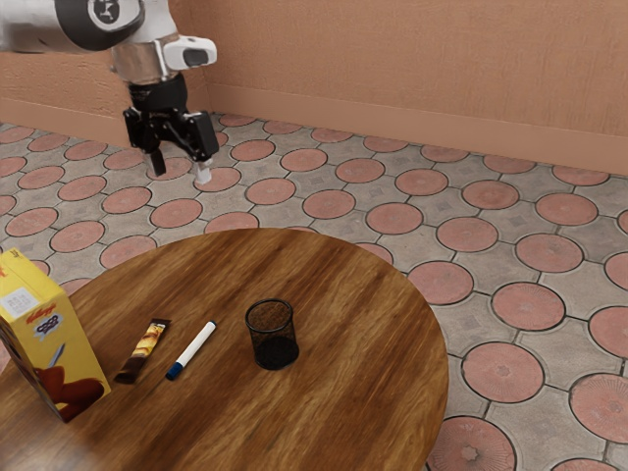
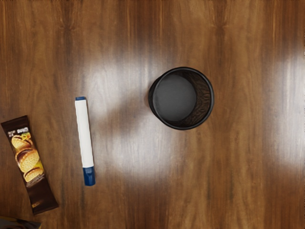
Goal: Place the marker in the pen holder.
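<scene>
The white marker [image 1: 193,348] lay flat on the tabletop [image 1: 343,412], in the lower left of the exterior view's frame, between a snack packet and a pen holder and touching neither. Its blue cap pointed down and to the left in that frame; a small blue tip finished the other end, which was the end closer to the holder.

The black mesh pen holder [image 1: 275,351] stood upright near the marker, low and a little left of the frame's centre, its round mouth facing up. Just beside the marker on its other side lay the dark brown cookie packet [image 1: 144,350], with round golden cookies printed on its front. Past the packet, at the left edge of the frame, a yellow Kellogg's box [image 1: 57,343] stood on the same round, brown wooden surface.

The tool [image 1: 181,169] was in the upper left of the frame, well apart from the marker, its two fingers spread and pointing downward. Behind the tabletop ran a floor [image 1: 394,218] of pink discs set in grey, up to an orange-brown wall [image 1: 412,59].
</scene>
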`<action>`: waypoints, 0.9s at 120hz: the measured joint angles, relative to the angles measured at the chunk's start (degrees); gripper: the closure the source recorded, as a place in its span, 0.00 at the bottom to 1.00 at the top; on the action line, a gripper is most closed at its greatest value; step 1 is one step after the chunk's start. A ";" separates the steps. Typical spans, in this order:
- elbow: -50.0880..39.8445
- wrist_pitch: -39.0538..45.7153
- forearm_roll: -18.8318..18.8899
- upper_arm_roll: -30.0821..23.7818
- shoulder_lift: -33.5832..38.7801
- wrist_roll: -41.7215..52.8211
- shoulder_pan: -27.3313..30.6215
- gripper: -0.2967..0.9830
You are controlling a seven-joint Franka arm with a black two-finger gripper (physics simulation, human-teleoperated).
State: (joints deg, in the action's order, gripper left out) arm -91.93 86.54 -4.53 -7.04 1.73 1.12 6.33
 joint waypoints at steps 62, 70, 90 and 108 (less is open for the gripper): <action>-30.29 22.37 2.13 6.71 -5.60 -4.55 1.91 0.23; -30.07 26.37 3.27 6.71 -7.84 -4.84 -0.99 0.23; -29.95 35.24 4.21 6.65 -12.39 -5.09 -4.03 0.28; -28.28 39.60 3.79 7.14 -16.35 -5.09 -3.55 0.40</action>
State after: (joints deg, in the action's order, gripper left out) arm -120.21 126.14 -0.74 0.09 -14.62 -3.97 2.77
